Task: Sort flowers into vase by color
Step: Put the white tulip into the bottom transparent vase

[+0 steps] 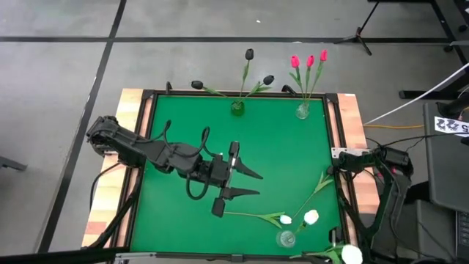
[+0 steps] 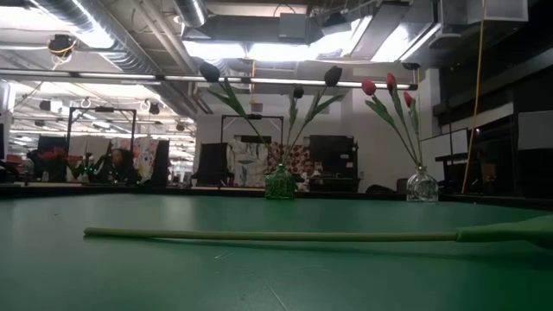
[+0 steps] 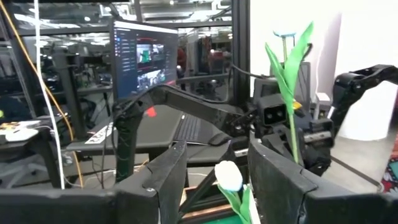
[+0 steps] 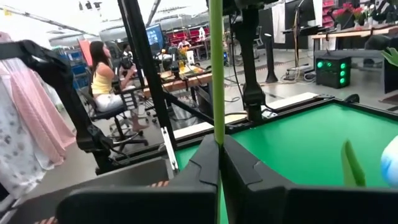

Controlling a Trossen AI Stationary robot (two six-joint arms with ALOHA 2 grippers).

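Note:
My left gripper (image 1: 255, 183) hangs open over the middle of the green table, fingers pointing right, touching nothing. One white tulip (image 1: 256, 215) lies flat on the table just near of it; its stem (image 2: 276, 234) crosses the low view. In the left wrist view a white head (image 3: 229, 176) shows beyond my open left gripper (image 3: 217, 149). My right gripper (image 1: 309, 254) sits at the table's right edge, shut on a second white tulip (image 1: 311, 216). Black tulips stand in a green vase (image 1: 237, 108), red ones in a clear vase (image 1: 303, 111). My right gripper (image 4: 217, 146) pinches the thin green stem (image 4: 216, 124) of the white tulip between its two shut fingers. The stem stands upright across the fingertips, with the head (image 1: 311, 216) at its upper end.
A small clear vase (image 1: 286, 238) stands near the near edge, right of centre, and another white head (image 1: 352, 254) shows at the near right corner. The table has a dark raised rim (image 1: 333, 132). Open green surface lies between my left gripper and the far vases.

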